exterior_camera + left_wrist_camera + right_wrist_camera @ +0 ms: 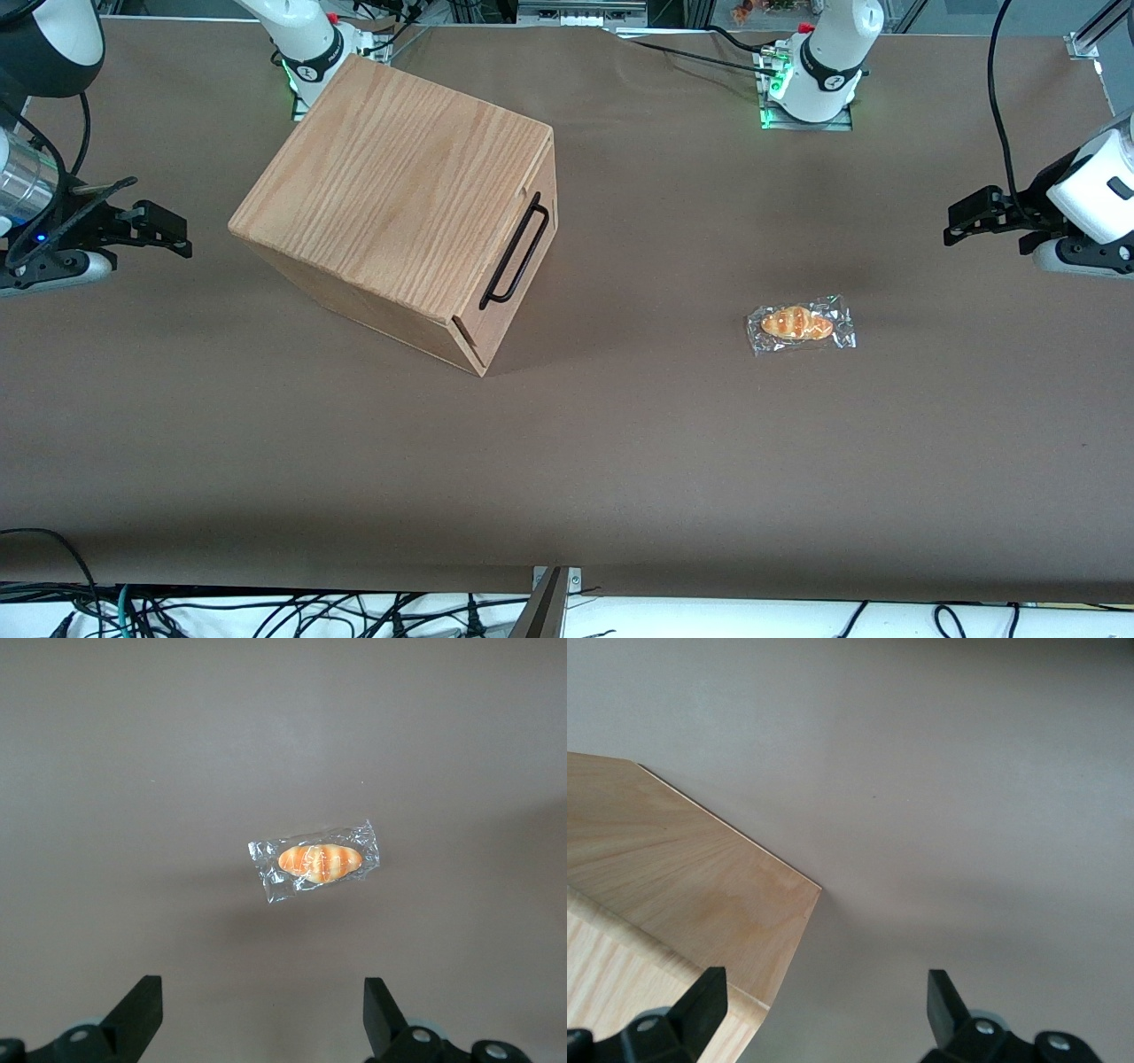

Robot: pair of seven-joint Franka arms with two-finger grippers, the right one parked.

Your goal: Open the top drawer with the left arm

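nearest the front camera lies only bare brown worktop point(567, 478). farther in, a small bread roll in clear wrap point(799, 324) lies flat on the worktop, toward the working arm's end.

the oak box point(399, 195) stands toward the parked arm's end, turned at an angle so one corner points at the front camera. its drawer face looks toward the working arm's end. the top drawer point(518, 266) sits pushed in, its front flush with the box, and its thin black bar handle point(515, 251) runs slantwise along that face, from about 1 o'clock down to 7 o'clock in the front view.

the left arm point(1094, 199) hangs at the edge of the worktop at its own end, and the tool point(961, 221) at its tip points almost straight down at the worktop. the tool is spread wide, its two black fingers point(133, 1014) well apart and holding nothing, seen plainly in the left wrist view with the wrapped roll point(316, 861) lying on the worktop between and ahead of them, not touched.

seen from the tool in the front view, the drawer handle lies at about 9 o'clock, well apart, with open worktop between them. the roll lies at about 8 o'clock from the tool, nearer the front camera and much closer to it than the box.
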